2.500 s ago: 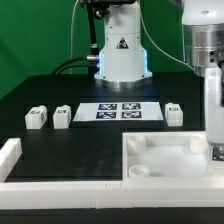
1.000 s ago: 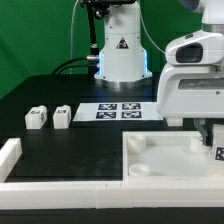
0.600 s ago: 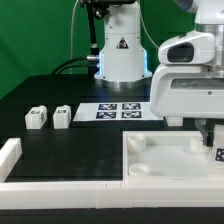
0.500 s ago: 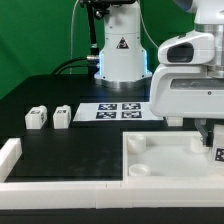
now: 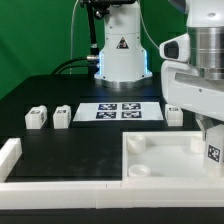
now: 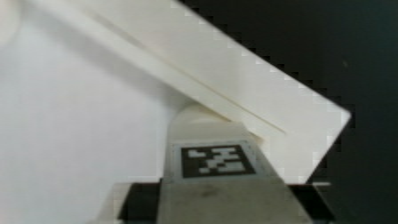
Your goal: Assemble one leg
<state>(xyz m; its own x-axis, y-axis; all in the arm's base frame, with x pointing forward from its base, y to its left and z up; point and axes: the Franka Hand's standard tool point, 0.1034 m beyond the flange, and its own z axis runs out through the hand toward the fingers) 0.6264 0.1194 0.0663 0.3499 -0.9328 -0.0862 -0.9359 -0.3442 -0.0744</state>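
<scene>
White plastic fills the gripper [image 5: 211, 150]: it is clamped on the leg [image 6: 217, 150], tag facing the wrist camera, long axis running straight out from the fingers. The leg stands in the corner of the tray-like piece [image 5: 160, 160] at the exterior view's right on the bench [image 5: 70, 150].

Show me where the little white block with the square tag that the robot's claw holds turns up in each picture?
Exterior view: the leg stands at the far right edge, under the gripper, in the corner of the white tray-like piece.
Wrist view: the leg fills the lower middle, tag facing the camera.
Shared landmark: the tray-like piece's raised rim.
</scene>
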